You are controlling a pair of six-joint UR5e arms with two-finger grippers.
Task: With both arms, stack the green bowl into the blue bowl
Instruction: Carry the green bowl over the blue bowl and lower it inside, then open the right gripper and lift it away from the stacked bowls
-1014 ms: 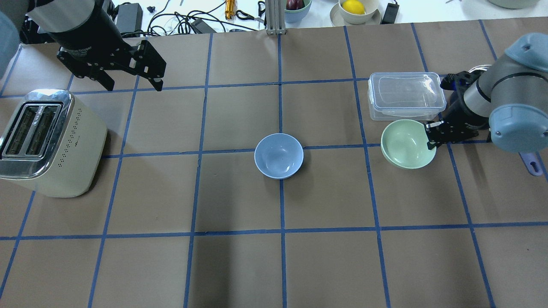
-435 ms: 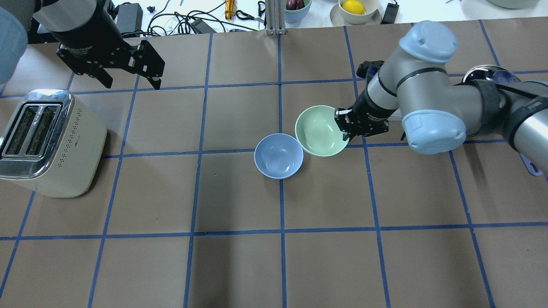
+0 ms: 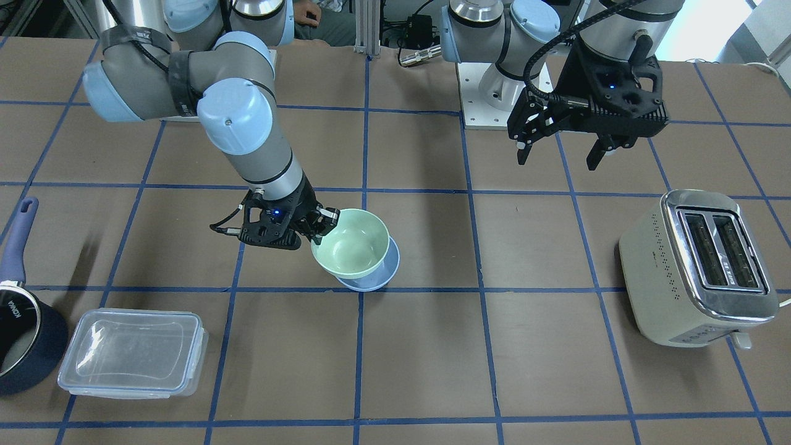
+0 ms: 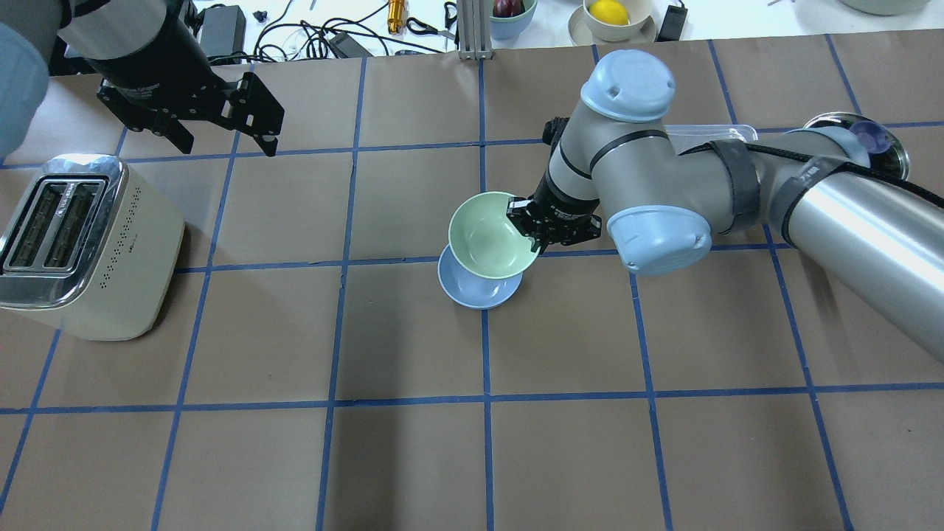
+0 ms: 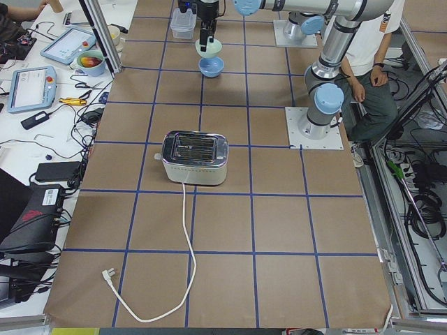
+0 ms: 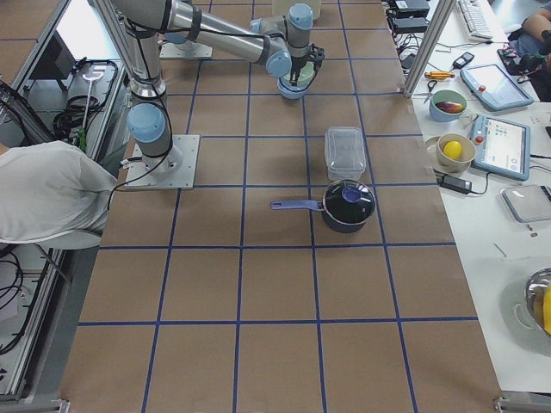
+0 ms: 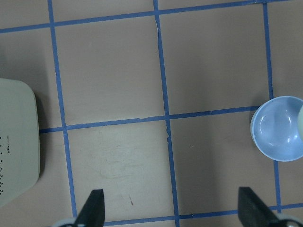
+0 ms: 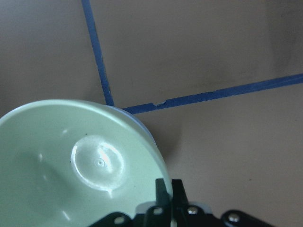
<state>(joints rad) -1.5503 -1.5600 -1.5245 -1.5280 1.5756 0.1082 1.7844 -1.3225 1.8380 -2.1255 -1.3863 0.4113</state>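
The pale green bowl [image 4: 488, 236] hangs from my right gripper [image 4: 525, 228], which is shut on its rim on the robot's right side. It hovers over the pale blue bowl [image 4: 479, 292] and covers most of it; I cannot tell whether they touch. The front view shows the green bowl [image 3: 350, 250] tilted over the blue bowl [image 3: 387, 272], gripper [image 3: 321, 225] at its rim. The right wrist view shows the green bowl [image 8: 80, 165] pinched in the gripper [image 8: 168, 187]. My left gripper [image 4: 228, 147] is open and empty, high above the far left; its wrist view shows the blue bowl [image 7: 277, 127].
A cream toaster [image 4: 81, 243] stands at the left, its cord trailing off [image 5: 183, 279]. A clear lidded container [image 3: 133, 352] and a dark saucepan [image 3: 18, 340] sit on the robot's right, behind the right arm. Clutter lies beyond the table's far edge.
My right arm has carried the green bowl leftward from beside the clear container to over the blue bowl. The left arm has barely moved.
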